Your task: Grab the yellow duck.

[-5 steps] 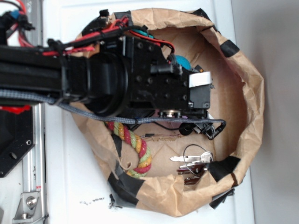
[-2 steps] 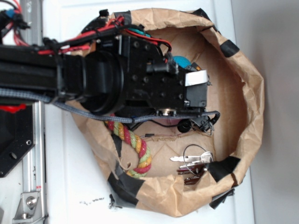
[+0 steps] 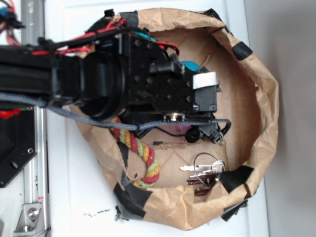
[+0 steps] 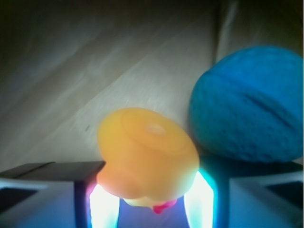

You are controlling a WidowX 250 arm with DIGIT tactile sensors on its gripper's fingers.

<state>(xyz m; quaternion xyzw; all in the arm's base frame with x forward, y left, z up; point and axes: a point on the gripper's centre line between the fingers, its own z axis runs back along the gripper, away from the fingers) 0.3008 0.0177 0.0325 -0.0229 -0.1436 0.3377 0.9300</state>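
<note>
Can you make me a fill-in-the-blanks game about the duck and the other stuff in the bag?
1. In the wrist view, the ball beside the yellow duck is coloured ____.
2. The duck sits between the two fingers of the ____.
3. In the exterior view, the keys lie on the floor of a brown ____ bag.
4. The rope toy has yellow, green and ____ strands.

Missing words: blue; gripper; paper; red

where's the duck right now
In the wrist view the duck sits low and central between the pincer's fingers, the blue ball close on its right; the exterior view hides it.
</note>
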